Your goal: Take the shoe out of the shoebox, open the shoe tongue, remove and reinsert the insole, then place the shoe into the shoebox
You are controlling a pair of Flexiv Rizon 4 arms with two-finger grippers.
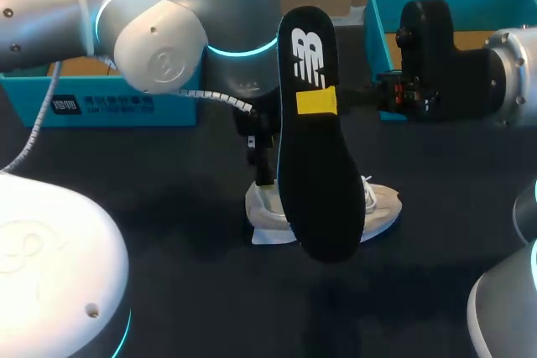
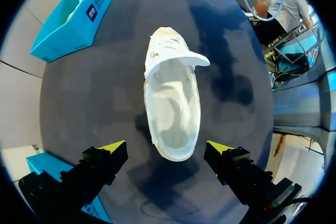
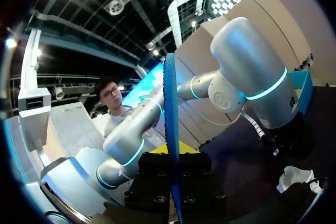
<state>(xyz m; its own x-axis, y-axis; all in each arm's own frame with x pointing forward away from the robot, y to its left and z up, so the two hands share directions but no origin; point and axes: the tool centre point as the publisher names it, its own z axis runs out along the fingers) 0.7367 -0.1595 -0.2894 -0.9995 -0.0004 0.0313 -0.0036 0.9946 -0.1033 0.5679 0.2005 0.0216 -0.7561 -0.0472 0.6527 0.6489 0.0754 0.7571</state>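
**Fig.** Right pincer (image 1: 317, 100) clamped on insole (image 1: 315, 165), held upright above shoe (image 2: 170, 98). Left pincer (image 2: 167, 147) apart, fingers either side of shoe, which lies on table (image 2: 94, 103) below. Reinsertion likely next: lead with toe end, slide under tongue (image 2: 181, 59), steady shoe.

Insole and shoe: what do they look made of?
Insole: probably foam with a matte black fabric face; it shows a thin blue edge in the right wrist view. Shoe: white, matte, seemingly soft textile or mesh; its tongue folds back limply.
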